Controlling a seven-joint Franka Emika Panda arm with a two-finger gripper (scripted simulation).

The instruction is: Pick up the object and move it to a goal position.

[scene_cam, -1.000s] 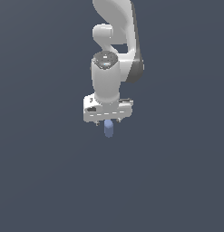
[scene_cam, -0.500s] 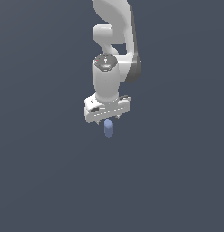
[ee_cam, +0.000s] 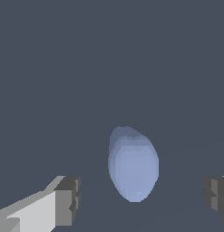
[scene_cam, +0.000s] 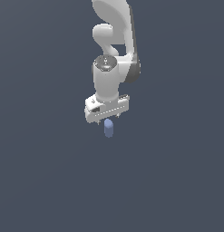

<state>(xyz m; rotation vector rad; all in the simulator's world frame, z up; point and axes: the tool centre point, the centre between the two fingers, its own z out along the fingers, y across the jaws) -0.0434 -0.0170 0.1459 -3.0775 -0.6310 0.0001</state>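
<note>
Two dark fingertips [ee_cam: 68, 199] stand wide apart in the wrist view, and the gripper [scene_cam: 109, 119] is spread — nothing is pinched between them. The object [ee_cam: 133, 165], a small periwinkle capsule, sits in the gap between the pads, with clear space on both sides, touching neither as far as I can see. From where I stand, in the exterior view, the object [scene_cam: 109, 128] stands upright directly under the white hand, its top just at the level of the fingers.

I judge the task to be at an early stage: the hand is lined up over the capsule, but the grasp is not made, and lifting and carrying to the goal are all left to do.

Several things are hard to make out. The fingers are almost hidden under the hand's body in the exterior view, and one pad is cut off at the edge of the wrist view. The ground is one flat grey — no goal marker is visible anywhere.
</note>
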